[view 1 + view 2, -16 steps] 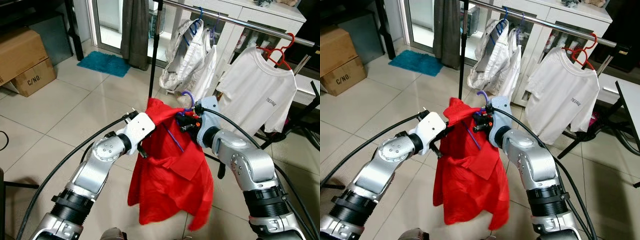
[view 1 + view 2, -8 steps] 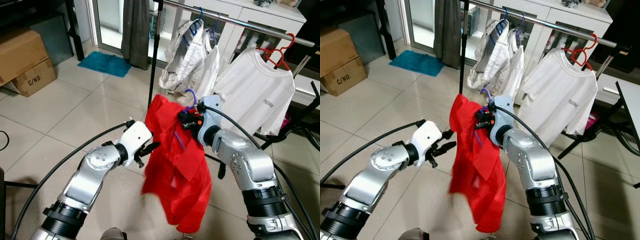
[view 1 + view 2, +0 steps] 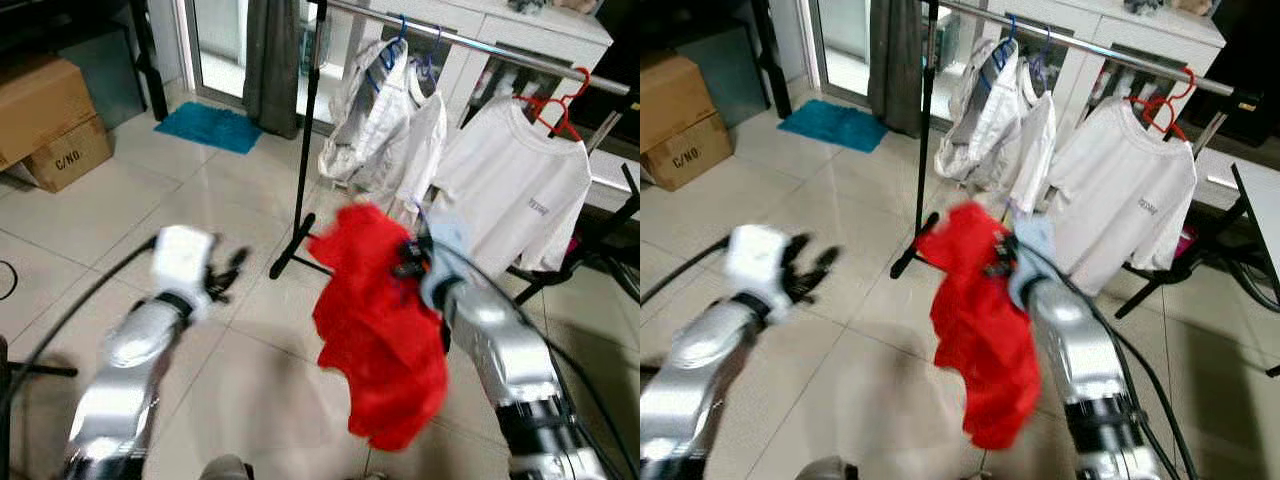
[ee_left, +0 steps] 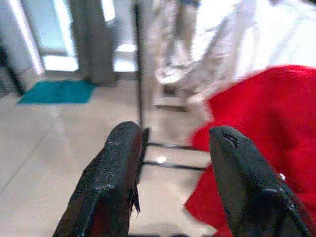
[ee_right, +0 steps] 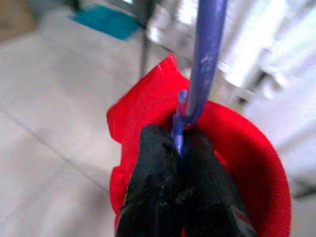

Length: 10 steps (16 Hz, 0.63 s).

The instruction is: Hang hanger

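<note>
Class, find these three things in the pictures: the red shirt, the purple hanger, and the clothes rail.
red shirt point(image 3: 385, 330), left eye view, on the middle of the hanging cloth.
purple hanger point(image 5: 206, 54), right wrist view, on its stem.
clothes rail point(image 3: 1110, 52), right eye view, on the horizontal bar.

Floor: pale glossy tiles point(image 3: 120, 200), catching window glare.
Door: glass sliding door point(image 3: 215, 40), grey curtain point(image 3: 272, 60) beside it.
Mat: teal rug point(image 3: 208, 126) at the door.
Boxes: cardboard cartons point(image 3: 45, 120) stacked far left.
Cabinet: white unit point(image 3: 520, 30) behind.
</note>
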Tool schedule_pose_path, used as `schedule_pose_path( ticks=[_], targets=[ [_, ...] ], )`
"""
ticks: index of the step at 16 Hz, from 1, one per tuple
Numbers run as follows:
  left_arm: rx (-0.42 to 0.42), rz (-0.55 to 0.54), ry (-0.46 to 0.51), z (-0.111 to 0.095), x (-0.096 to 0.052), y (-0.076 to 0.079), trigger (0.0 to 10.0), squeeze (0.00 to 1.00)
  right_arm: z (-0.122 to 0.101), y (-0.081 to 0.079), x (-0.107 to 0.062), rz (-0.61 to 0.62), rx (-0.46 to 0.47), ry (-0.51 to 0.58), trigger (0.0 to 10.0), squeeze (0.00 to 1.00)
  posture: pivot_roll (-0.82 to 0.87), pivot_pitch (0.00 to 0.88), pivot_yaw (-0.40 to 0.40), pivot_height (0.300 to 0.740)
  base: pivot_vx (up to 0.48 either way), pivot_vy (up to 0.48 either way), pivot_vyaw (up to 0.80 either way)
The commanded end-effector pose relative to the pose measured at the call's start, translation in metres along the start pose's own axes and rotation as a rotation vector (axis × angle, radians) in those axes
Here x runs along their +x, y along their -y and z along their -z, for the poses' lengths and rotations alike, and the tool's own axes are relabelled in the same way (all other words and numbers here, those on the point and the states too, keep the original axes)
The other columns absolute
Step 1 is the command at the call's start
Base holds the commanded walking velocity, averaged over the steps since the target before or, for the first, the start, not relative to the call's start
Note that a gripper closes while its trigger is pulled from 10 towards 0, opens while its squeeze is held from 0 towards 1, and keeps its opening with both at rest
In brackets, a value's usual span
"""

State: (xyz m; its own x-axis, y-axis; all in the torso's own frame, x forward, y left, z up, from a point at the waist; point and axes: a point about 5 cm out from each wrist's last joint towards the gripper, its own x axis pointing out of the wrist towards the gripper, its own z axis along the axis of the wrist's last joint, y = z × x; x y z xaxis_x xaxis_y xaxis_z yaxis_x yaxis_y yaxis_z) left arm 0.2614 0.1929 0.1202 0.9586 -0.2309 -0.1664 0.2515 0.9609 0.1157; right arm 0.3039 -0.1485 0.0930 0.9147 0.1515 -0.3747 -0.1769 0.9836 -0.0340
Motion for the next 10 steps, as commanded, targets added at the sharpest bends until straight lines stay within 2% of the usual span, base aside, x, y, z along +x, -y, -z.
schedule_pose_path(
  ticks=[1, 2, 4, 5, 8, 10],
  targets=[
    [-0.05, -0.032, 0.019, 0.001, -0.005, 0.001, 10.0, 0.0, -0.008, 0.011, -0.005, 0.041, 0.041, 0.066, 10.0, 0.0, 0.05, 0.0, -0.104, 0.74, 0.0, 0.0, 0.0],
    [-0.074, -0.057, 0.026, 0.002, -0.007, 0.0, 10.0, 0.0, -0.009, 0.01, -0.006, 0.031, 0.075, 0.086, 10.0, 0.0, 0.05, 0.0, -0.104, 0.74, 0.0, 0.0, 0.0],
    [-0.08, -0.122, 0.014, 0.007, -0.006, -0.003, 10.0, 0.0, -0.005, 0.01, -0.005, 0.072, 0.009, 0.102, 10.0, 0.0, 0.04, 0.0, -0.097, 0.74, 0.246, 0.0, -0.3],
    [-0.052, -0.109, 0.015, 0.006, -0.004, 0.0, 10.0, 0.0, -0.004, 0.007, -0.006, 0.034, 0.071, 0.102, 10.0, 0.0, 0.04, 0.0, -0.098, 0.74, 0.255, 0.0, -0.8],
    [-0.042, -0.066, 0.019, 0.002, 0.0, 0.008, 10.0, 0.0, -0.003, 0.007, -0.003, 0.049, 0.086, 0.111, 10.0, 0.0, 0.04, 0.0, -0.093, 0.74, 0.256, 0.0, -0.78],
    [-0.037, -0.051, 0.03, 0.0, 0.002, 0.012, 10.0, 0.0, -0.005, 0.005, -0.003, 0.023, 0.094, 0.122, 10.0, 0.0, 0.03, 0.0, -0.089, 0.74, 0.289, 0.0, -0.27]
  ],
)
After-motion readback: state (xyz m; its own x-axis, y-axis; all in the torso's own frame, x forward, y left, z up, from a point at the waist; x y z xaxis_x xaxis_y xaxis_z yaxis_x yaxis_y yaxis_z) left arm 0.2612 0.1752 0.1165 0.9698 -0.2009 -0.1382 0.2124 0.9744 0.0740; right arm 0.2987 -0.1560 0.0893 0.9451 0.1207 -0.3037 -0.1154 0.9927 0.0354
